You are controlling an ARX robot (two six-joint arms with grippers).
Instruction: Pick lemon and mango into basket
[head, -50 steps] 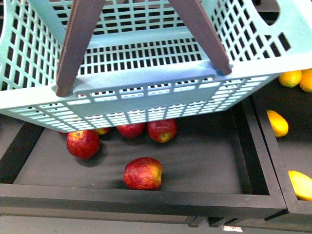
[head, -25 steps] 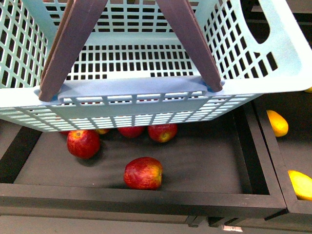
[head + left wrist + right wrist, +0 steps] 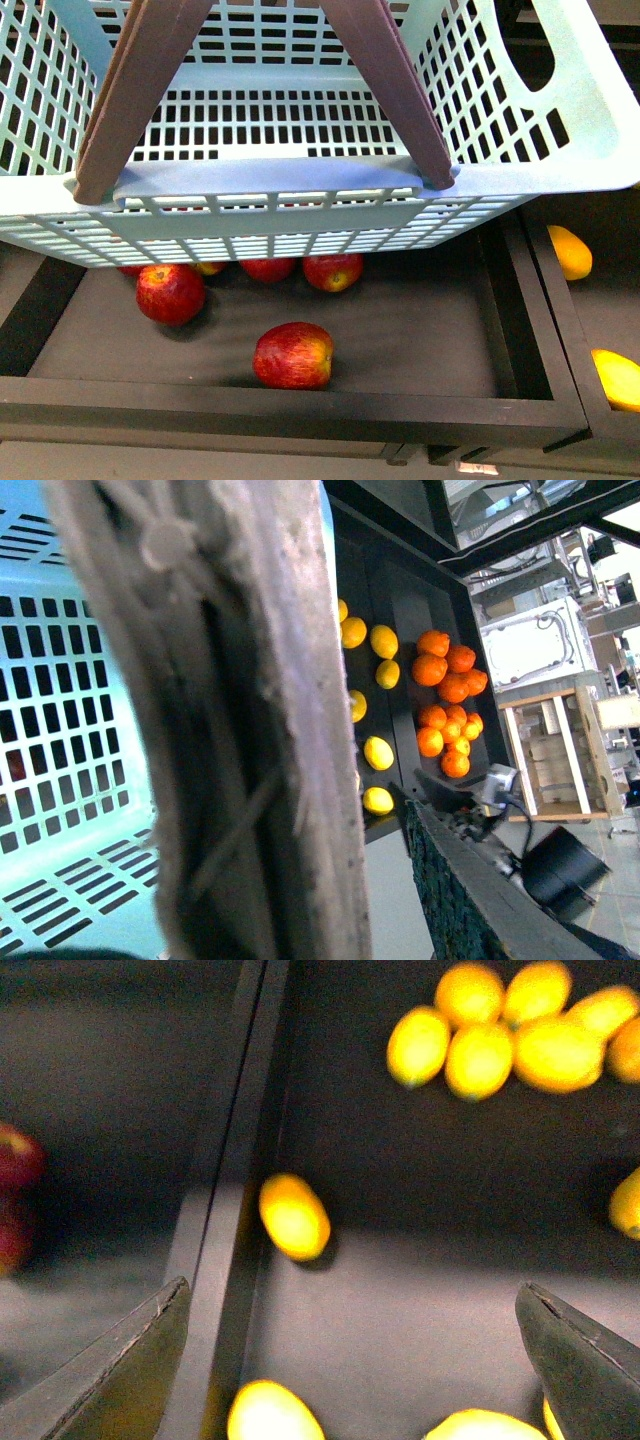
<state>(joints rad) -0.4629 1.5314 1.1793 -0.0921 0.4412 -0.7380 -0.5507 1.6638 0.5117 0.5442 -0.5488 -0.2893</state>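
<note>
Over the right tray (image 3: 420,1220) your right gripper (image 3: 352,1290) is wide open and empty, above a probable mango (image 3: 293,1216); lower and close on it. The basket (image 3: 560,130) hangs left, above the apples (image 3: 293,356); the left gripper (image 3: 320,800) grips it.

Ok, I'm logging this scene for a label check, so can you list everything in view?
basket: one, mint green, two brown handles, up above the apple tray.
apples: at least four, red, in the black tray below the basket.
yellow fruits: at least seven, in the compartment right of the apples; lemons and mangoes are hard to tell apart.
oranges: about a dozen, orange, beside the yellow fruits.
left gripper: one dark finger shows beside a handle; gripping the basket.
right gripper: open, empty, above the yellow fruits.
</note>
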